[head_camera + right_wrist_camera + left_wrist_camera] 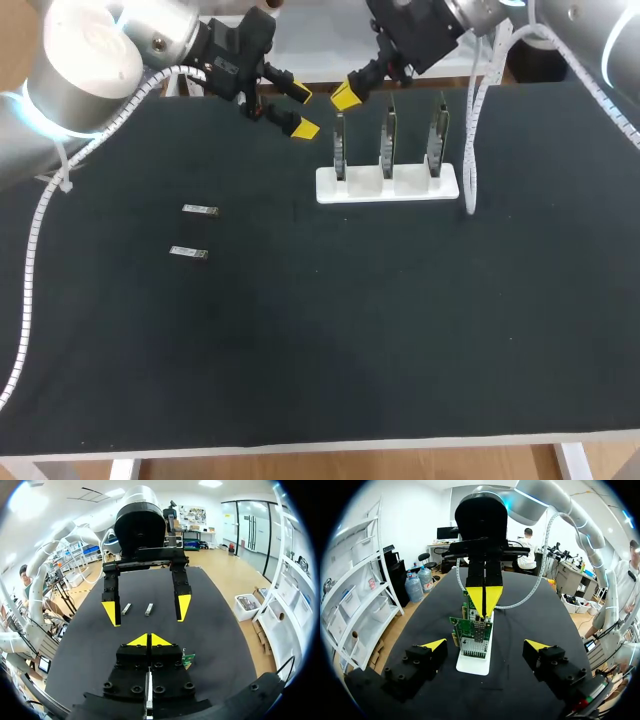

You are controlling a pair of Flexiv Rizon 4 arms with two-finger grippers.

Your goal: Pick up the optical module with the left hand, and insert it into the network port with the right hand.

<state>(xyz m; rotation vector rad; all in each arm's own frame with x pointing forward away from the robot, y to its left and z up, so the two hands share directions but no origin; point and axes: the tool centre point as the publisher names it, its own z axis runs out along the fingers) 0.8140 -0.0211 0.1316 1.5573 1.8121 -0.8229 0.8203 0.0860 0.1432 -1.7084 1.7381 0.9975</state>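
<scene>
The left gripper hung wide open and empty, with the nearest optical module lying crosswise well apart toward the robot, farther still from the closed, empty right gripper.

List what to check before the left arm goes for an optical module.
1. Jaws of the left arm open and empty: ok.
2. Both optical modules, the farther and the nearer, lie flat on the table, apart and uncovered: ok.
3. Left jaws above a module: not ok; they hang near the white holder, well off to one side of the modules.
4. Jaws of the right arm shut, holding nothing: ok.
5. Room between the two arms' jaws for the left to swing away: cannot tell.
6. The network cards upright in the holder: ok.
</scene>
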